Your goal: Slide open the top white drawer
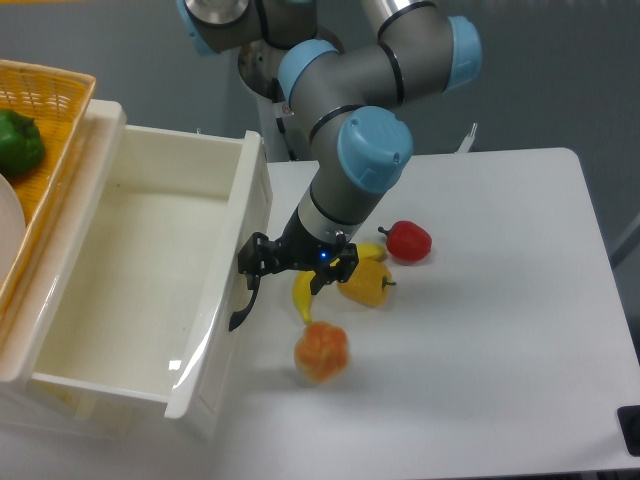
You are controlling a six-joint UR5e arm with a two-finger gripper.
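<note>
The top white drawer [150, 270] stands pulled far out of its cabinet, its empty, glossy interior open to the camera and its panelled front facing the table. The gripper [262, 262] sits right at that front, at the upper end of the curved black handle [243, 300], which hangs just below and to the drawer side of the jaws. The jaws are wide open at the handle's top, and dark fingers against dark handle make any contact hard to confirm. Gripping there would let the arm haul the drawer along its slide. Behind the jaws, on the table side, lie a yellow pepper [366, 284], a banana [305, 295] and a red pepper [406, 241]; an orange pepper [321, 351] sits below. Judging by the exposed depth, the drawer is still far open, though pushed slightly inward.
</note>
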